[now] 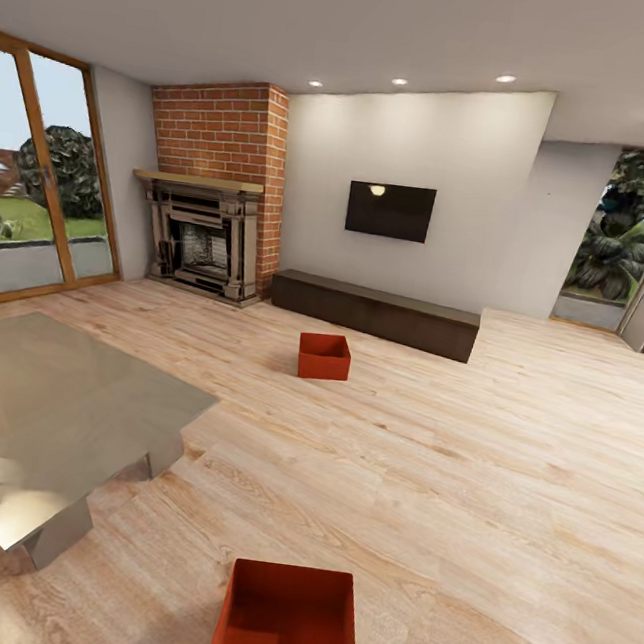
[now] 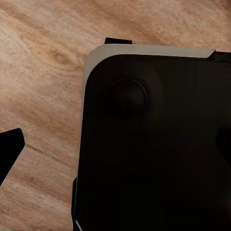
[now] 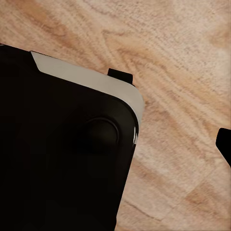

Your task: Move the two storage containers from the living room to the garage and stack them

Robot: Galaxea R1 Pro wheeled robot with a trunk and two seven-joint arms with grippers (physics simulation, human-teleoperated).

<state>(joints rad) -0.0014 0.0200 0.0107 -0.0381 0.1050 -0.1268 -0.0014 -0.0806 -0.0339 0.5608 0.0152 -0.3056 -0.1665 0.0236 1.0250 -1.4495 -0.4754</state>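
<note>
PROGRESS: nothing moved yet | near container [image 1: 288, 622] at bottom centre, far container [image 1: 324, 356] mid-frame, both on living-room plank floor [image 1: 506, 466] | I cannot tell either gripper's opening | REMAINING: carry both to garage, stack.

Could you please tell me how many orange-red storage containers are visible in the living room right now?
2. The near container sits on the wood floor at the bottom of the head view; the far container sits mid-room before the low TV bench.
</note>
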